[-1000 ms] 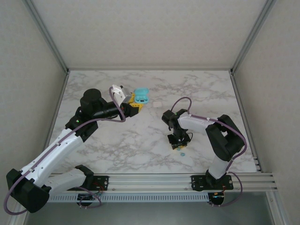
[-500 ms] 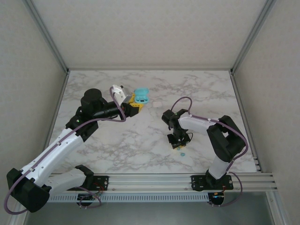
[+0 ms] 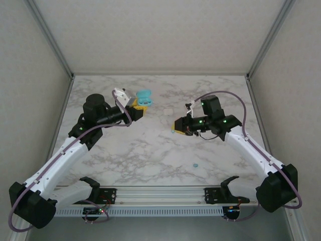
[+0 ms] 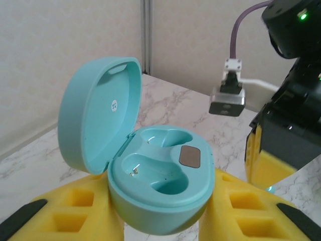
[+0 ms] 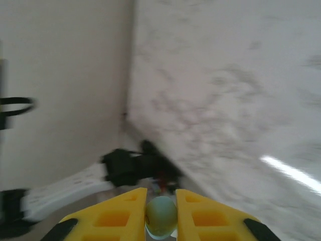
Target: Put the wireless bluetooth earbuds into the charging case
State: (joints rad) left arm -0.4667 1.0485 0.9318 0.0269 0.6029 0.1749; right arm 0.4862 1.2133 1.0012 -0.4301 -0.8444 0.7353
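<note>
Left tool (image 3: 136, 103) is up off the tabletop (image 3: 150, 150) with its yellow pads clamped on the lower shell of the teal charging case (image 4: 159, 181). The lid (image 4: 95, 120) stands open, hinged on the side away from my other arm. Both sockets (image 4: 168, 185) look empty, and the little contact pins show in the near one.

Right tool (image 3: 176, 127) is pressed together on a teal earbud (image 5: 161, 216), pinched right at the pad tips. From above, its nose points left.

Here is what the next move turns on. The case lies to the left of the right tool and a bit farther from the bases, near but clearly apart, with open tabletop under the gap. The lid sits on the far side, so the mouth of the case is open toward the incoming bud. I judge the approach lane clear. The right arm has to carry the bud across, and the left only has to hold steady.

The second earbud (image 3: 194, 164) lies on the tabletop toward the near edge, well apart from both tools and closer to the right arm.

Trouble spots: the right wrist picture is smeared, so I get only a rounded end of the bud. I can't tell which way its long axis or stem runs, or which socket it suits. From the left wrist, the right tool is cut off at the frame edge.
</note>
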